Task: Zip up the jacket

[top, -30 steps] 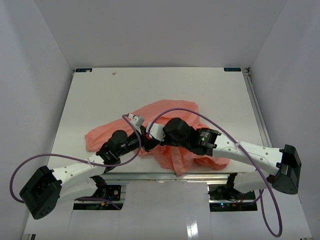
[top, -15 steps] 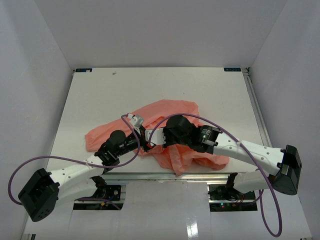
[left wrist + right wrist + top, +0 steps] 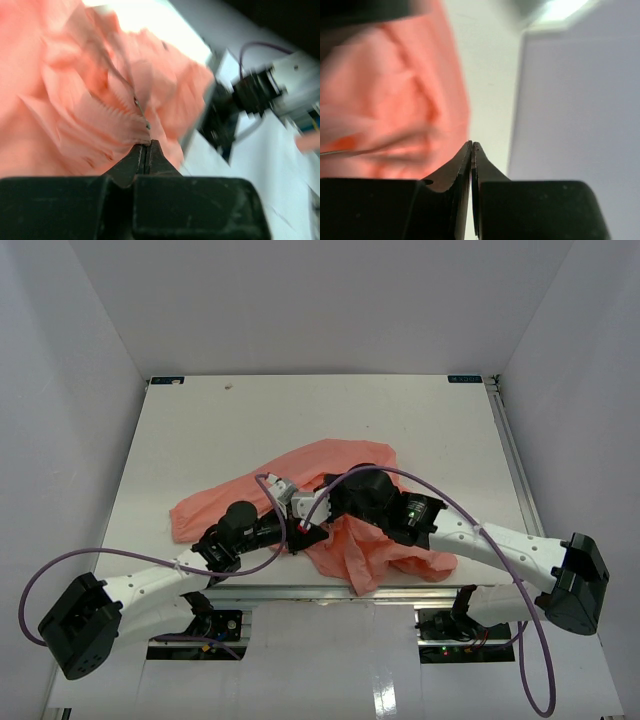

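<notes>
The salmon-pink jacket (image 3: 340, 458) lies crumpled at the near middle of the white table (image 3: 300, 410). My left gripper (image 3: 308, 533) is over its near edge. In the left wrist view the gripper (image 3: 147, 145) is shut on bunched fabric of the jacket (image 3: 60, 100), and a thin zipper line (image 3: 142, 116) runs up from the tips. My right gripper (image 3: 303, 512) is close beside the left one, over the jacket. In the right wrist view its jaws (image 3: 471, 144) are pressed together with nothing visible between them, and the blurred jacket (image 3: 385, 100) lies to their left.
The table's near edge (image 3: 330, 590) runs just below the jacket. Purple cables (image 3: 440, 502) loop over both arms. Grey walls (image 3: 80, 390) enclose the table on three sides. The right arm's base (image 3: 250, 95) shows past the table edge in the left wrist view.
My left gripper has barely moved over the jacket's near edge. My right gripper and wrist have shifted slightly up and away. The fabric between them has bunched up.
</notes>
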Motion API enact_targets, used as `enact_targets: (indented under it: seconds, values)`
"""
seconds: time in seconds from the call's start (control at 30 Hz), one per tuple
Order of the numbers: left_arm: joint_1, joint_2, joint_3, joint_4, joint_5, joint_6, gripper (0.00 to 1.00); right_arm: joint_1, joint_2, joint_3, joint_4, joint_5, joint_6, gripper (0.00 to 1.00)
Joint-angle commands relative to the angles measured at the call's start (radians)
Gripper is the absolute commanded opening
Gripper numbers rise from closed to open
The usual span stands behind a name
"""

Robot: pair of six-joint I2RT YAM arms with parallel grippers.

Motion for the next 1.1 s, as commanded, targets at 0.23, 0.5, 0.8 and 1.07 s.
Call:
enact_targets:
  seconds: [0.23, 0.5, 0.8, 1.07]
  values:
    - [-0.030, 0.010, -0.009, -0.136, 0.161, -0.003, 0.00, -0.043, -0.072, 0.063, 0.287, 0.141, -0.088, 0.08]
    - [-0.031, -0.014, -0.041, -0.065, 0.184, 0.017, 0.00, -0.219, -0.085, 0.137, -0.035, -0.118, 0.886, 0.31]
    - [-0.028, -0.149, -0.158, 0.098, 0.225, 0.048, 0.00, -0.327, -0.215, -0.154, 0.128, -0.636, 1.220, 0.64]
    - [-0.025, -0.154, -0.168, 0.143, 0.285, 0.032, 0.00, -0.328, -0.272, -0.315, 0.288, -0.932, 1.136, 0.65]
